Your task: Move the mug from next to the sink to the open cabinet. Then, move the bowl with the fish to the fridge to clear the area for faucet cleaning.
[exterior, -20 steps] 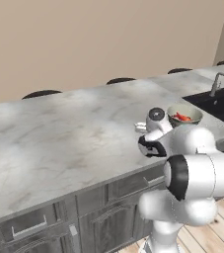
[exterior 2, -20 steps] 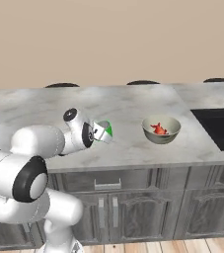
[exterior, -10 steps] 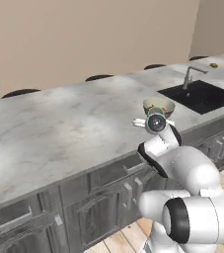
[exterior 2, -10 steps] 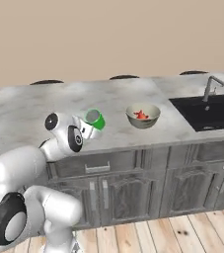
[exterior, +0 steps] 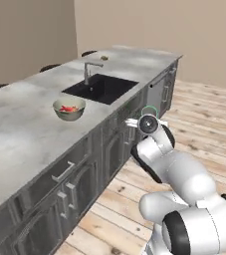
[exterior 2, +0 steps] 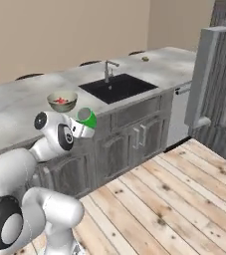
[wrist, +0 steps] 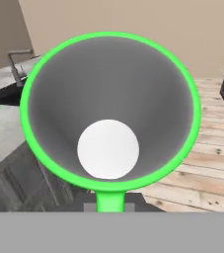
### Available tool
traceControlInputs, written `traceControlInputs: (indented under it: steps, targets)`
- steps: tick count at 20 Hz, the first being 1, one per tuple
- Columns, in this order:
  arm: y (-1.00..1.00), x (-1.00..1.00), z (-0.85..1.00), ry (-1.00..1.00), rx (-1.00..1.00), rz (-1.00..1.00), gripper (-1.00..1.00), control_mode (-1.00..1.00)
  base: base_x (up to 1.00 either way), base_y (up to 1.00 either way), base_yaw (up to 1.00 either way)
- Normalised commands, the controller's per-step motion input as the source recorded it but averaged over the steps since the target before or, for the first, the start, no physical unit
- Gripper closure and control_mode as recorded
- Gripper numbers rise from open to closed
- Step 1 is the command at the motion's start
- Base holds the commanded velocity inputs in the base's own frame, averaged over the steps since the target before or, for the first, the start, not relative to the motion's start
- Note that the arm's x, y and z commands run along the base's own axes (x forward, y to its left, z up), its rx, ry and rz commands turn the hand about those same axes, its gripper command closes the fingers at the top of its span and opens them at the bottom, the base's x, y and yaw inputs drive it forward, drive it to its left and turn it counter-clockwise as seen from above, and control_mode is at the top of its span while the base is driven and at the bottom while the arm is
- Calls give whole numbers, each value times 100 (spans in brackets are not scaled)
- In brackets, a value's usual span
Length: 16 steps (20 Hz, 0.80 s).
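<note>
Gripping the mug (exterior 2: 87, 117), bright green and cylindrical with a grey interior and pale round bottom, the gripper (exterior 2: 80, 125) is clenched on it, off the marble counter (exterior: 20, 129). Round grey-green bowl (exterior: 68, 108) with red-orange fish (exterior: 68, 108) sits beside the black rectangular sink (exterior: 100, 88).

The mug (wrist: 111, 113) faces the camera, green rim, grey inside.
</note>
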Motion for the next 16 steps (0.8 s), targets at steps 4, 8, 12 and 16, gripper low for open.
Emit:
traceControlInputs:
  steps: [4, 8, 12, 16]
  targets:
    - [0, 0, 0, 0, 0, 0, 100, 100, -6, -18, -94]
    - [0, 0, 0, 0, 0, 0, 100, 100, 0, -7, -94]
    - [0, 0, 0, 0, 0, 0, 100, 100, 8, 18, -58]
    - [0, 0, 0, 0, 0, 0, 100, 100, 52, 0, -17]
